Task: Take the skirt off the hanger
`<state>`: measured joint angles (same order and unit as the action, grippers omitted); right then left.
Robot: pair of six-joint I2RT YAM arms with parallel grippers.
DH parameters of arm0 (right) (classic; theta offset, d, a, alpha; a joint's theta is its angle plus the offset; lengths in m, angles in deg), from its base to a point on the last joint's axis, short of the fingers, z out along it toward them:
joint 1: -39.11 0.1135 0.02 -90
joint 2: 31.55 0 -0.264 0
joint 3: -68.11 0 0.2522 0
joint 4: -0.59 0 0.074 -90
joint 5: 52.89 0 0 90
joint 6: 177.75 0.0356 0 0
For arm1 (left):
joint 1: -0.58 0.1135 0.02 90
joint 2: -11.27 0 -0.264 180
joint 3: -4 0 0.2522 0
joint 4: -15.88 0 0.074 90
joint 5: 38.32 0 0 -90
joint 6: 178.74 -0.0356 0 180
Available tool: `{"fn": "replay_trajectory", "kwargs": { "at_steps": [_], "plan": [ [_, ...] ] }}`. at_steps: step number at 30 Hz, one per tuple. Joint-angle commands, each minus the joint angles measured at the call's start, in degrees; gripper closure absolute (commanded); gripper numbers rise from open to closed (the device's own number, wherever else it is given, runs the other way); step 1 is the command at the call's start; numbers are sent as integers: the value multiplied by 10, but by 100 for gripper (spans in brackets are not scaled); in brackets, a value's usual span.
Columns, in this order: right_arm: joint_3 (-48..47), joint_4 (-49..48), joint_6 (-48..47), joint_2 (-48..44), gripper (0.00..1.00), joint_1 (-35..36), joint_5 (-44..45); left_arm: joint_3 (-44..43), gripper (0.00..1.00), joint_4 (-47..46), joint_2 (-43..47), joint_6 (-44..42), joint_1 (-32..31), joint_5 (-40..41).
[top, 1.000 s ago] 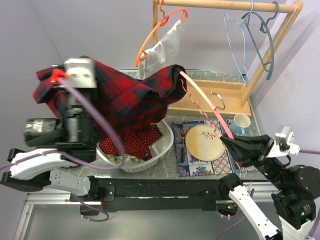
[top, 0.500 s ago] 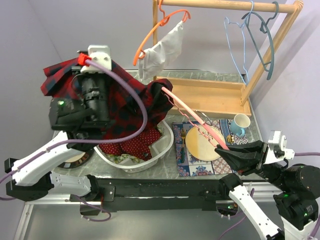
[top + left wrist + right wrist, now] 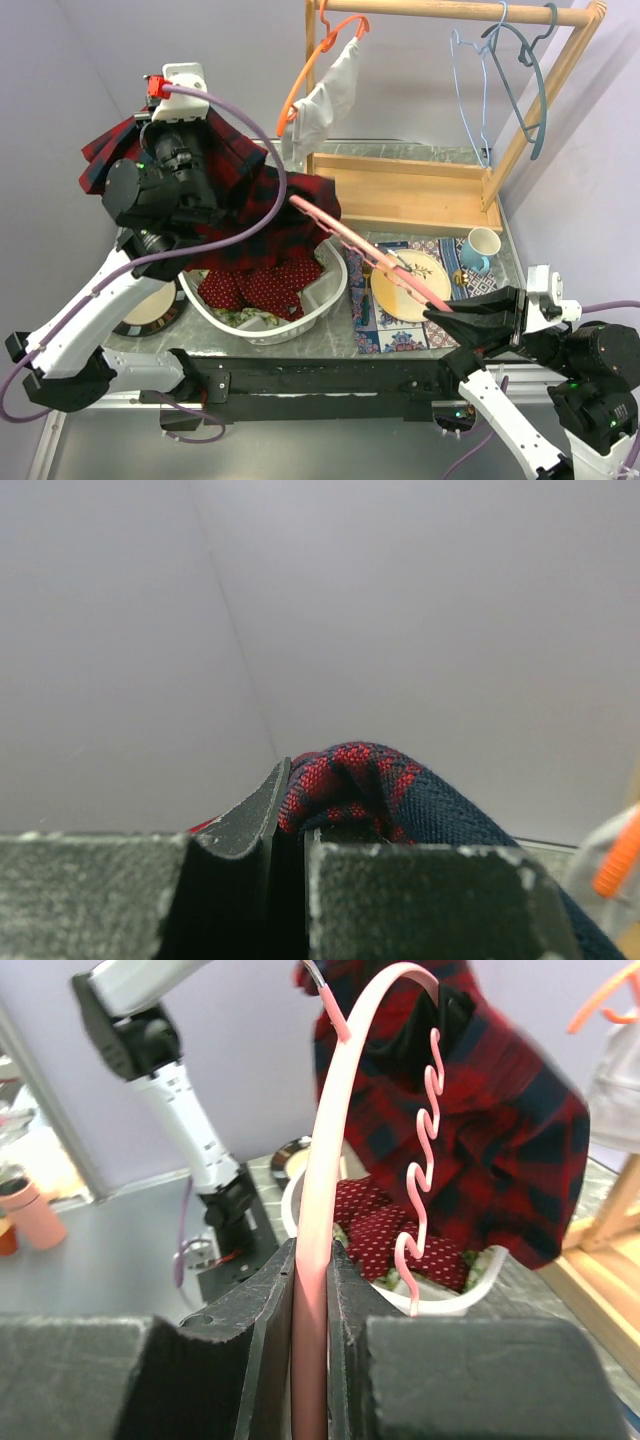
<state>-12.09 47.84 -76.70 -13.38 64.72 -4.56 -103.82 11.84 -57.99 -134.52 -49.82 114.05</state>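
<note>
The red and navy tartan skirt (image 3: pixel 260 215) hangs bunched from my left gripper (image 3: pixel 140 135), raised high at the left over the basket. In the left wrist view the left gripper (image 3: pixel 290 810) is shut on a fold of the skirt (image 3: pixel 370 780). My right gripper (image 3: pixel 440 312), at the near right, is shut on one end of the pink hanger (image 3: pixel 370 255). The hanger slants up and left, and its far end is in the skirt's folds. In the right wrist view the right gripper (image 3: pixel 312 1260) clamps the hanger (image 3: pixel 320 1180), with the skirt (image 3: pixel 510 1130) behind it.
A white basket (image 3: pixel 335 285) under the skirt holds a red dotted garment (image 3: pixel 265 285). A plate (image 3: pixel 410 285) on a patterned mat and a blue mug (image 3: pixel 483 243) sit at the right. A wooden rack (image 3: pixel 420 190) carries an orange hanger (image 3: pixel 310 70) with white cloth, and light blue hangers (image 3: pixel 480 80).
My left gripper has swung down and back with the skirt. My right gripper has pulled the hanger nearer and lower. The hanger's far end now sits lower and further left.
</note>
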Motion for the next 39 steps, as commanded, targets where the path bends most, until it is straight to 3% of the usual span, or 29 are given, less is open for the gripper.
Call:
{"fn": "replay_trajectory", "kwargs": {
  "at_steps": [1,6,9,15,21,25,30,33,39],
  "plan": [
    [-15,-63,-11,-12,100,10,-26,-38,99,-17,-29,10,42,-10],
    [-19,-56,-16,-18,100,18,2,-49,99,33,-46,64,86,-1],
    [-24,-48,-19,-23,100,21,75,-71,99,105,-36,130,86,-8],
    [-27,-45,-14,-31,100,21,184,-93,99,148,-3,171,86,-19],
    [-19,-55,-2,-39,100,22,266,-105,99,271,52,290,86,-130],
    [-19,-51,-4,-40,100,21,286,-127,99,283,82,293,86,-133],
    [-14,-61,3,-39,100,22,284,-181,99,346,107,350,86,-212],
    [-10,-64,7,-37,100,20,284,-180,99,364,122,399,86,-273],
    [-14,-62,12,-35,100,21,292,-169,99,388,119,445,86,-318]
  ]
}}
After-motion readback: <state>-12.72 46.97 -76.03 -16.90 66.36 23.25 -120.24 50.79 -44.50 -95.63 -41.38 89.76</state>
